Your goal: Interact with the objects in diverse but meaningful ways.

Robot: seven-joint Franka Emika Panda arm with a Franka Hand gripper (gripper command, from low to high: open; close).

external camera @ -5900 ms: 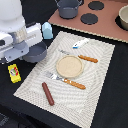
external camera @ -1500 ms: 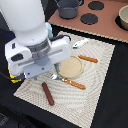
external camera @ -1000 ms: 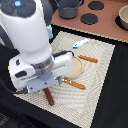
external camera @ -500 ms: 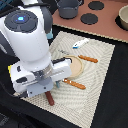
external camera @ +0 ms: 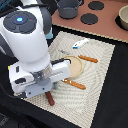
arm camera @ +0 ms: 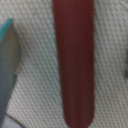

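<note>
Wrist view is filled by the brown sausage (arm camera: 74,60), lying on the woven mat (arm camera: 35,75); the camera is held directly above it, probably to line up a grasp. The gripper's jaws are wide open; whether they are starting to close cannot be told. In the exterior view the sausage (external camera: 50,98) lies at the mat's near left edge, largely hidden under the arm (external camera: 30,47).

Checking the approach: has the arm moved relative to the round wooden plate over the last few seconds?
Yes. The arm has swung from beyond the mat's corner down beside the wooden plate, now over the brown sausage.
</note>
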